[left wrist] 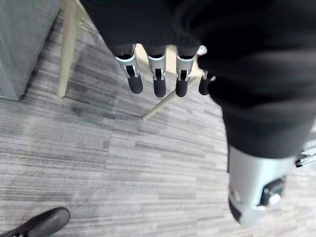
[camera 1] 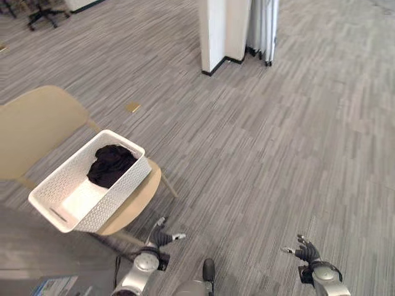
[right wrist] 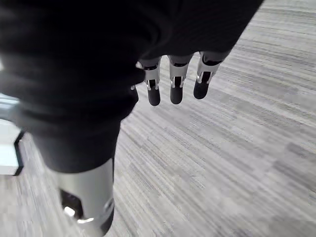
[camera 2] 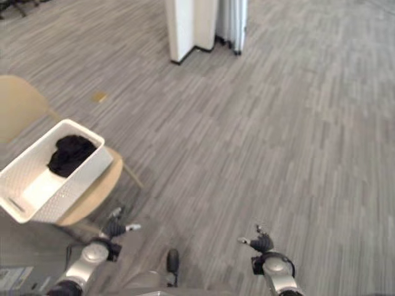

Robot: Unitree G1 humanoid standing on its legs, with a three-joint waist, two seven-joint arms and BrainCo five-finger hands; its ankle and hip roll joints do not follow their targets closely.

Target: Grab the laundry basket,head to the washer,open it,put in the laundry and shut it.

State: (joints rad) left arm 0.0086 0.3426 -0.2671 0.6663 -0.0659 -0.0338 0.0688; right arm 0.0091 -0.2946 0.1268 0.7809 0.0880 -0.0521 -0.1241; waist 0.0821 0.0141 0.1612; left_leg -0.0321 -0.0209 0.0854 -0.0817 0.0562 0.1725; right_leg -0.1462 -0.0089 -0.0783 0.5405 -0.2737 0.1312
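Overhead, white laundry basket [camera 1: 92, 185] with dark laundry [camera 1: 110, 164] on chair [camera 1: 37, 123]; left robot hand [camera 1: 162, 236] and right robot hand [camera 1: 307, 250] empty, fingers relaxed.

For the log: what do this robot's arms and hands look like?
Both arms are silver-grey metal with rounded joint housings. The left hand and the right hand each have a dark ribbed cover over the back and wrist. The wrist views show silver fingers in a row, ending in rounded dark tips, with the same fingers on the right.
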